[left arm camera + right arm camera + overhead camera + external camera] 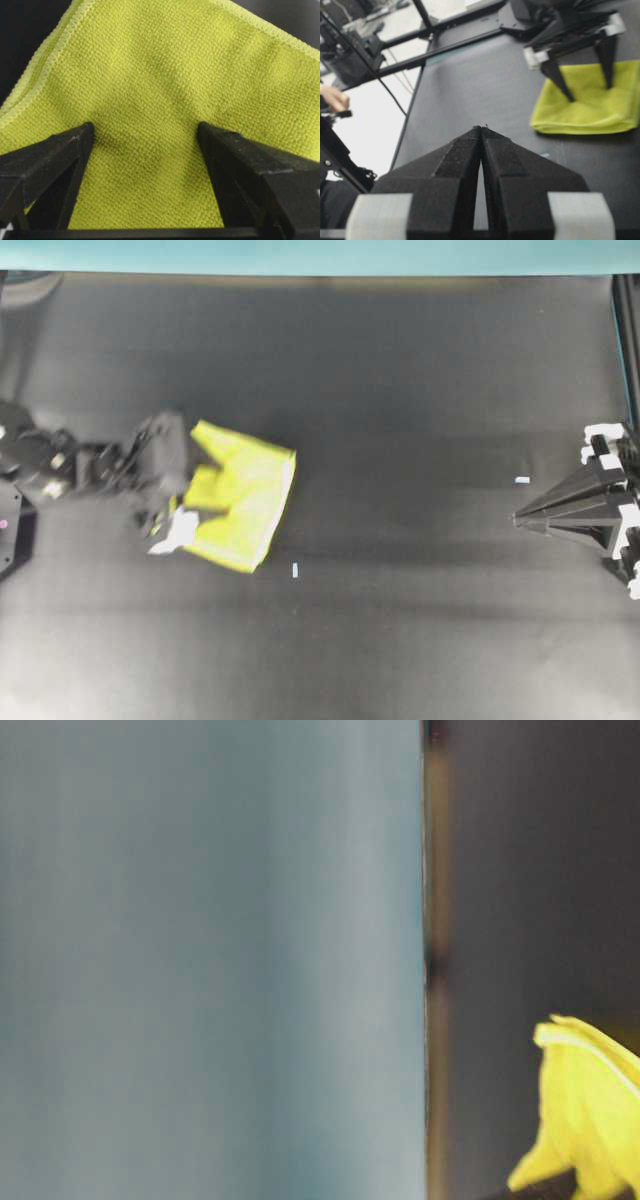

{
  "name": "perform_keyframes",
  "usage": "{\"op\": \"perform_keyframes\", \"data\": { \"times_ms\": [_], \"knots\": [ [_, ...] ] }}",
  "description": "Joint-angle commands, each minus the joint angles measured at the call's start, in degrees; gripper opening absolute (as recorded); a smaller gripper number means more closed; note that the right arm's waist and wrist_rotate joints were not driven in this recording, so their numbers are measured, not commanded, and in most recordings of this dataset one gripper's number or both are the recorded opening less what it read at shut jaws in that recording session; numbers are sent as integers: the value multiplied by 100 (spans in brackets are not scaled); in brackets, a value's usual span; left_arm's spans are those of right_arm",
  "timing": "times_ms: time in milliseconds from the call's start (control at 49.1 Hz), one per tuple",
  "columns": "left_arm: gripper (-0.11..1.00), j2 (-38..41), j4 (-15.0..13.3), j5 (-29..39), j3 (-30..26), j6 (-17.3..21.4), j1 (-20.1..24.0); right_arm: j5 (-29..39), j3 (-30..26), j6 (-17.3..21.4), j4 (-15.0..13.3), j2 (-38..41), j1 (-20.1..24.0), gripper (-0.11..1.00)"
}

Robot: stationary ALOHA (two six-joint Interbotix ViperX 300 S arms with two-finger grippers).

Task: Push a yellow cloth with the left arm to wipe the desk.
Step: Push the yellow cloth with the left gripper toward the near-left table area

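Yellow cloth (165, 90): soft woven textile with a fine, pebbled, waffle-like weave, matt, and paler overlock stitching along the hems; the weave shows most clearly between the spread jaws of the left gripper (145, 137). Fingers (50, 165): hard black plastic, matt, with lightly scuffed, dusty edges. Desk (400, 390): matt black, smooth sheet. Right gripper (481, 131): the same matt black plastic, jaws together, backed by smooth white plastic clips (382, 215).

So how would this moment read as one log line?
left gripper: open, fingertips on yellow cloth | right gripper: shut, idle | desk: wipe underway
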Motion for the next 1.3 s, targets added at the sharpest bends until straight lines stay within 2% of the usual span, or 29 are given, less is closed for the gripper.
{"op": "perform_keyframes", "data": {
  "times_ms": [0, 326, 489, 795, 958, 1121, 1284],
  "knots": [
    [83, -62, 26, 35, 105, -88, -492, -79, -35, 0, 9, 26, 0, 0],
    [83, -255, 18, 35, 105, -475, -1951, -132, -35, 0, 9, 18, -9, 0],
    [83, -439, 26, 35, 105, -483, -2329, -132, -35, 0, 9, 18, 0, 0],
    [83, -642, 18, 35, 70, -316, -2285, -132, -35, 0, 9, 18, 0, 0],
    [83, -861, 26, 35, 44, -62, -2136, -132, -35, 0, 9, 0, 0, 0],
    [83, -1538, 26, 44, 70, 237, -2057, -105, -35, 9, 9, -62, -9, 0],
    [83, -2505, 26, 378, 132, 272, -2048, -105, -35, 9, 9, -88, 0, 0]
  ]
}}
